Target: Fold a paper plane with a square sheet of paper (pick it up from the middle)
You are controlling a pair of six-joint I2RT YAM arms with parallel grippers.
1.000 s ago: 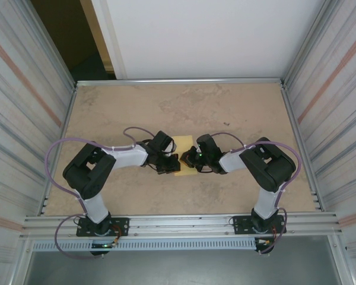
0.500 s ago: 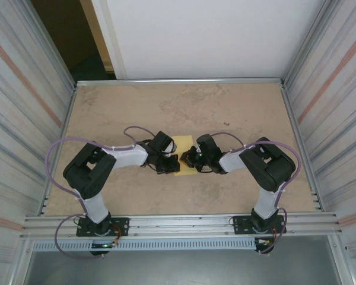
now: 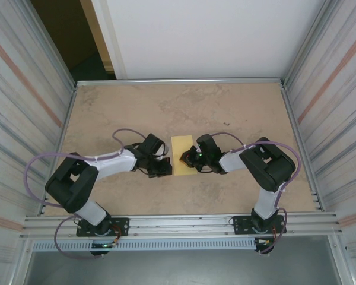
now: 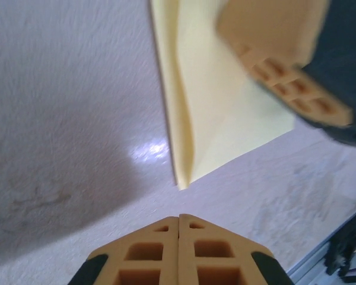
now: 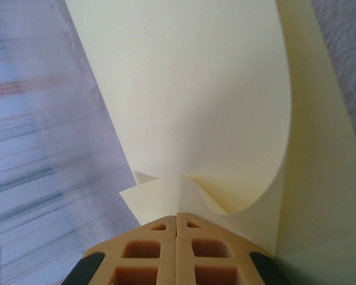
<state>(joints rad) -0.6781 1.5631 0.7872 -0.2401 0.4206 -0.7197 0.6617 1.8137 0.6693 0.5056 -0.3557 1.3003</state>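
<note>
Right end effector pinching curled square sheet of paper, left end effector closed, empty, just beside it

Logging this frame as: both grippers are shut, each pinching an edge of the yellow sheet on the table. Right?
Not quite. Both are shut, but the left gripper pinches nothing: the left wrist view shows its tips closed together, short of the corner of the yellow sheet. The right gripper does pinch an edge.

The square sheet of paper is plain pale yellow, the table mottled beige, the left end effector orange.
</note>
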